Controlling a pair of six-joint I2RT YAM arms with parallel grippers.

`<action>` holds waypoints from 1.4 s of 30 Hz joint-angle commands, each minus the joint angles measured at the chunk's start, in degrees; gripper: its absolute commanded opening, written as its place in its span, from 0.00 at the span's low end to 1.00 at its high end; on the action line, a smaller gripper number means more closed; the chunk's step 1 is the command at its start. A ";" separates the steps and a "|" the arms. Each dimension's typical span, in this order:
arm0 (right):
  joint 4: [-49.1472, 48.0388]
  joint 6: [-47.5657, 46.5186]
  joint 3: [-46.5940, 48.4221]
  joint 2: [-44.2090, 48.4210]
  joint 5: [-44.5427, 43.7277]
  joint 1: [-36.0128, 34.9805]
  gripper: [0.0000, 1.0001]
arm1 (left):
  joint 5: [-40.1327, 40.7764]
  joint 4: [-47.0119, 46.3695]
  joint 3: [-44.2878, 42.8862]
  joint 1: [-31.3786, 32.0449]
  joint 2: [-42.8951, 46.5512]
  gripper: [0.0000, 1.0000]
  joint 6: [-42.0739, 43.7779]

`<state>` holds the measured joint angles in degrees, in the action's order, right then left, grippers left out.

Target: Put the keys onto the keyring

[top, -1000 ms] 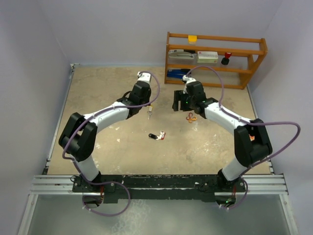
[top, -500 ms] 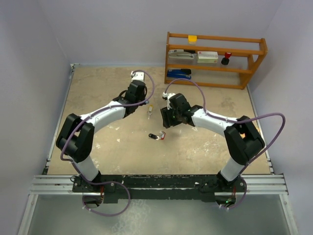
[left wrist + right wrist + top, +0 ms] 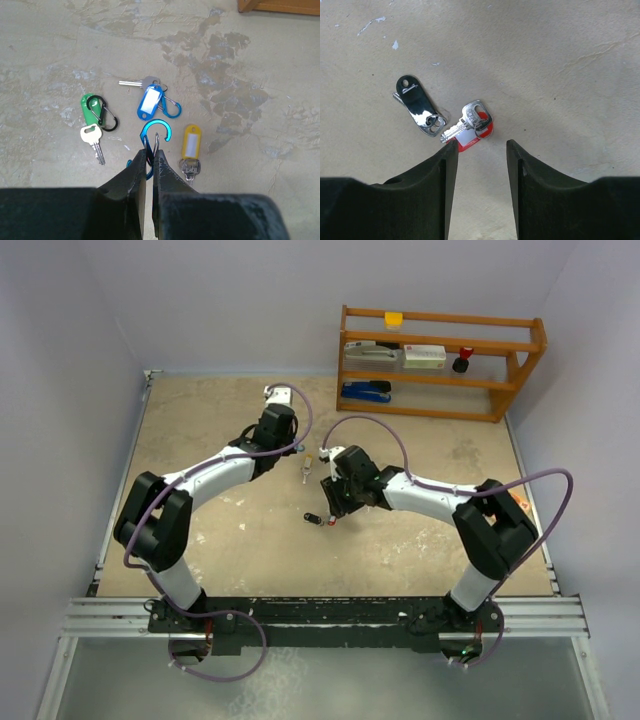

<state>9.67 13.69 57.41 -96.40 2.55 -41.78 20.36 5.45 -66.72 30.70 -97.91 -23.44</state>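
Overhead, stained beige tabletop [image 3: 200, 420], keys [image 3: 470, 119], pale walls [image 3: 220, 300], wooden shelf [image 3: 450, 319]

A blue clip-style keyring [image 3: 156, 134] stands upright, pinched at its lower end by the left gripper [image 3: 150, 155]. Lying flat around it are a yellow-tagged key [image 3: 190, 145], a blue-tagged key [image 3: 150, 101] on its own blue clip, and a green-tagged key [image 3: 91, 131] with a black clip. Elsewhere, a black-tagged key [image 3: 417, 106] and a red-tagged key [image 3: 472, 127] lie just beside each other.
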 commanded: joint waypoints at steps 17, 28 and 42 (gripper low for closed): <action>-1.11 -1.79 1.66 -3.66 -0.85 -1.20 0.33 | -1.33 -2.44 1.10 -1.34 1.96 0.00 -0.46; -2.11 -2.41 1.96 -3.73 -1.48 -1.22 0.22 | -1.98 -2.73 1.22 -1.50 1.63 0.00 -0.54; -7.16 -1.89 0.54 1.72 -6.03 -1.23 0.00 | -2.20 -2.70 1.33 -1.60 2.14 0.00 -0.70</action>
<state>5.74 11.77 57.52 -98.08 -0.82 -42.74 18.48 5.19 -65.69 29.63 -97.91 -23.44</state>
